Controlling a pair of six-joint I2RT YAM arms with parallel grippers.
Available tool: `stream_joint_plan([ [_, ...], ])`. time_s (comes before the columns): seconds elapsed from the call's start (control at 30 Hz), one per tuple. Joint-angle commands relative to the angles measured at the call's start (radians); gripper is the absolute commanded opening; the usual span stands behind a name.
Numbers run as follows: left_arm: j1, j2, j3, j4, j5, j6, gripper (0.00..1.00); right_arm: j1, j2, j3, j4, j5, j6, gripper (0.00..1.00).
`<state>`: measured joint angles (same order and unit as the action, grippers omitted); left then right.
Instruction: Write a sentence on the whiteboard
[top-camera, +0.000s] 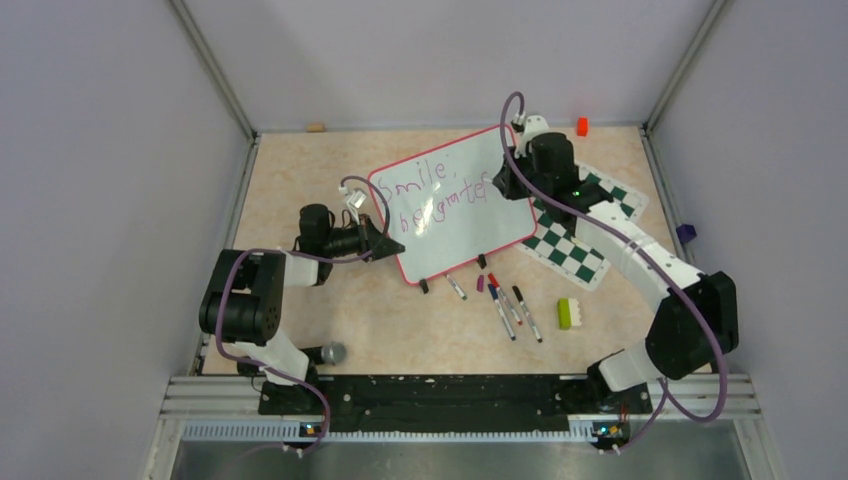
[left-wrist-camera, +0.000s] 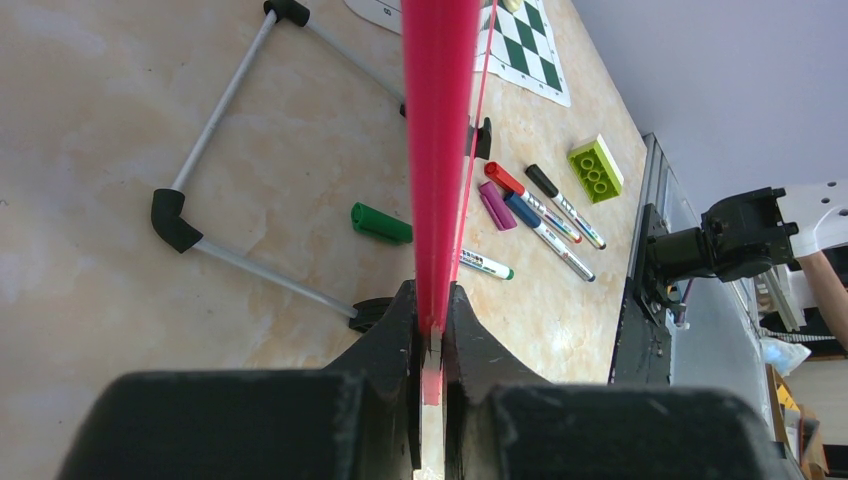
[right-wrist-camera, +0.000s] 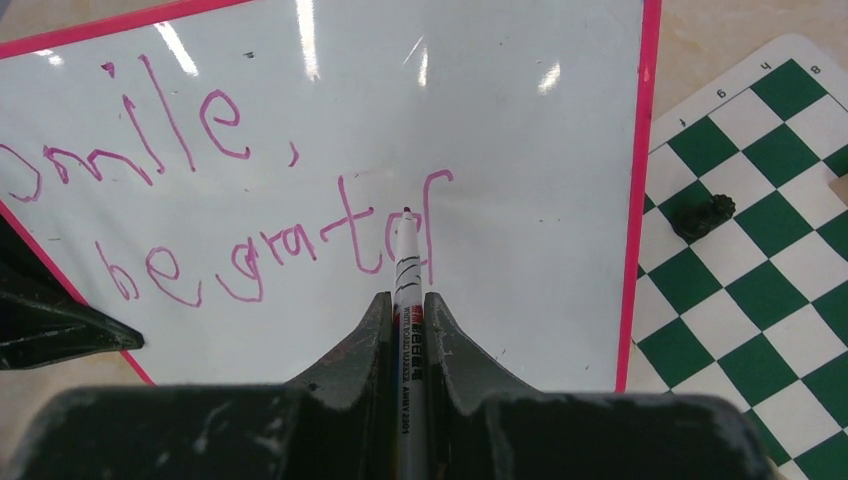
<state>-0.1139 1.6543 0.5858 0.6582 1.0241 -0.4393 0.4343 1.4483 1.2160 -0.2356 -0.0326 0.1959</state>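
**Item 1: whiteboard** (top-camera: 470, 228). You find it near the middle of the table (top-camera: 300, 170), standing tilted on 2 black feet with its face to the right arm. Its right edge lies next to the chess mat (top-camera: 585, 245).

**Item 2: sentence** (top-camera: 441, 196). You read 2 lines of magenta handwriting: "Smile," above and "be gratef" below.

**Item 3: left gripper** (left-wrist-camera: 432, 305). Its fingers are pinched tight on the board's red rim at the left corner. Your left wrist view sees the board edge-on.

**Item 4: right gripper** (right-wrist-camera: 408, 310). Its fingers are closed hard on a marker (right-wrist-camera: 405, 262), which points up the board. The tip sits at the final "f".

**Item 5: loose markers** (top-camera: 527, 314). These lie in front of the board's lower edge, with a purple cap (left-wrist-camera: 496, 205) among them and a green cap (left-wrist-camera: 381, 223) near them, behind the board's rim.

**Item 6: green brick** (top-camera: 568, 313). It lies just right of the markers.

**Item 7: orange block** (top-camera: 582, 126). It sits at the table's far edge.
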Motion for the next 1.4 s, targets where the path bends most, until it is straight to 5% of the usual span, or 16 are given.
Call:
stream_joint_plan([
  [0.0,-0.012,0.039,-0.011,-0.124,-0.08,0.01,0.0,-0.006,0.024,0.057,0.034,-0.013,0.011,0.0],
  [1.37,-0.015,0.038,-0.011,-0.131,-0.1,0.015,0.0,-0.006,0.055,0.047,0.05,0.115,0.009,0.0],
])
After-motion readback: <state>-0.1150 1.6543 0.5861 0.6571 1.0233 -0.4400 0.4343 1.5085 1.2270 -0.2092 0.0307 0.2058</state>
